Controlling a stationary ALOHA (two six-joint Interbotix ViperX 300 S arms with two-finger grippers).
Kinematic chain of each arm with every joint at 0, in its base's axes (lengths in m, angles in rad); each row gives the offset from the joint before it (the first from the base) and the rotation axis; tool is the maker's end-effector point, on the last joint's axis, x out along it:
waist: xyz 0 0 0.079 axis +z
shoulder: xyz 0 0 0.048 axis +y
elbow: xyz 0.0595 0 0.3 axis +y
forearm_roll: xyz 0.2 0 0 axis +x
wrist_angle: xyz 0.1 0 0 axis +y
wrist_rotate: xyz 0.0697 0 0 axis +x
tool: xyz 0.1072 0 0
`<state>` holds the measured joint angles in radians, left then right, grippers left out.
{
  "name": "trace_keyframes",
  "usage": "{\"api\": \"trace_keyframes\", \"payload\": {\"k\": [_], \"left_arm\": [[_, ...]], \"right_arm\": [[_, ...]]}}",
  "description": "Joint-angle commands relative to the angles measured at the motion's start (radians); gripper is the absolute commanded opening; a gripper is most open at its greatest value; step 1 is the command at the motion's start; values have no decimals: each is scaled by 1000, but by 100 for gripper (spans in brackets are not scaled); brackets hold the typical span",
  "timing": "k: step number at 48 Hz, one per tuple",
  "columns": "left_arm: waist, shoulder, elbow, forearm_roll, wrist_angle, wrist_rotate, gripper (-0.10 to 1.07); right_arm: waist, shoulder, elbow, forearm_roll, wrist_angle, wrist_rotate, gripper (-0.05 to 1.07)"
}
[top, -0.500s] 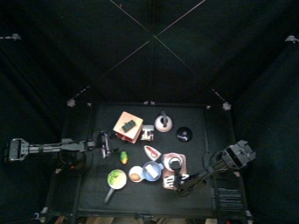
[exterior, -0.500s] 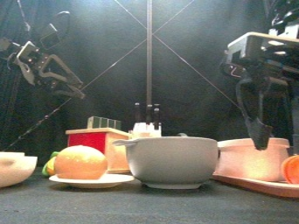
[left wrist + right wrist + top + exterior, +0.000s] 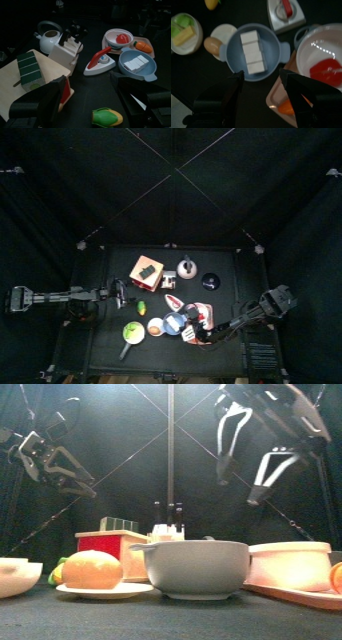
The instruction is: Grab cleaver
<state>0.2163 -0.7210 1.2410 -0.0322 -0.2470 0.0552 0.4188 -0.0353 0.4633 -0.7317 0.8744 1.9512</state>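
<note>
Right gripper is up in the air with its 2 jaws spread wide and nothing between them. It hangs over the blue bowl of white cubes, with nothing touched.

Left gripper is just as wide open and just as empty, hovering on its own side of the table and looking across it.

The toy iron lies flat on the black table between the knife block and the blue bowl, apart from both. Its red handle points toward the bowls and its pale tip back toward the left arm.

It looks like a toy: probably light, stiff and smooth, so likely to skid if nudged. The base lies low against the table and gives little to pinch. The red handle arches up higher, and that's the place to close across.
</note>
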Motion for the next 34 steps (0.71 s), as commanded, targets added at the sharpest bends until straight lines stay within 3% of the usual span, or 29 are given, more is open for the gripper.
{"api": "trace_keyframes", "payload": {"k": [1,25,34], "left_arm": [[-11,0,-12,-14,-5,-2,101],[-44,0,-8,-107,-17,-2,101],[-37,5,-40,-256,-78,-3,101]], "right_arm": [[-57,-63,-17,-37,-6,-37,91],[-342,-74,-94,-130,-48,-190,91],[-387,-104,-55,-192,-18,-256,91]]}}
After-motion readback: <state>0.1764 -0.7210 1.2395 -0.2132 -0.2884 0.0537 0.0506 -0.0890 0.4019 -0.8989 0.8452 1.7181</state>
